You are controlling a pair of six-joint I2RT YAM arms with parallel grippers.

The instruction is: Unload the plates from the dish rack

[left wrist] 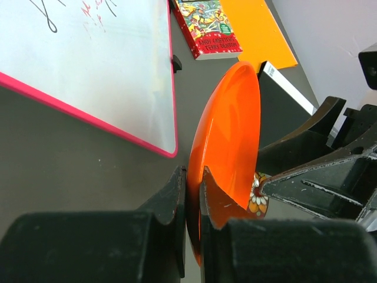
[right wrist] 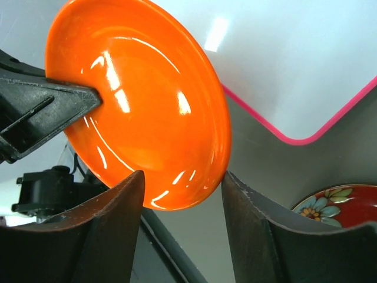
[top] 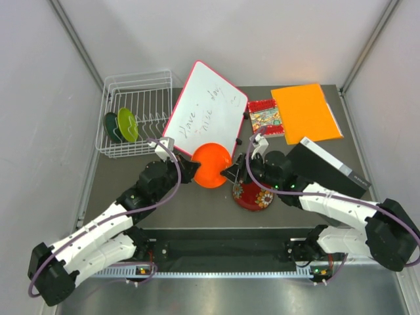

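Observation:
My left gripper is shut on the rim of the orange plate and holds it face up above the table centre; in the left wrist view the plate sits between my fingers. My right gripper is open at the plate's right edge; in the right wrist view the plate hangs just beyond my spread fingers. The dark red patterned plate lies on the table under the right arm. The lime green plate and the dark teal plate stand in the white dish rack at the back left.
A pink-framed whiteboard lies beside the rack, close behind the orange plate. A red patterned book and an orange folder lie at the back right. A black-and-white box lies at the right, by the right arm.

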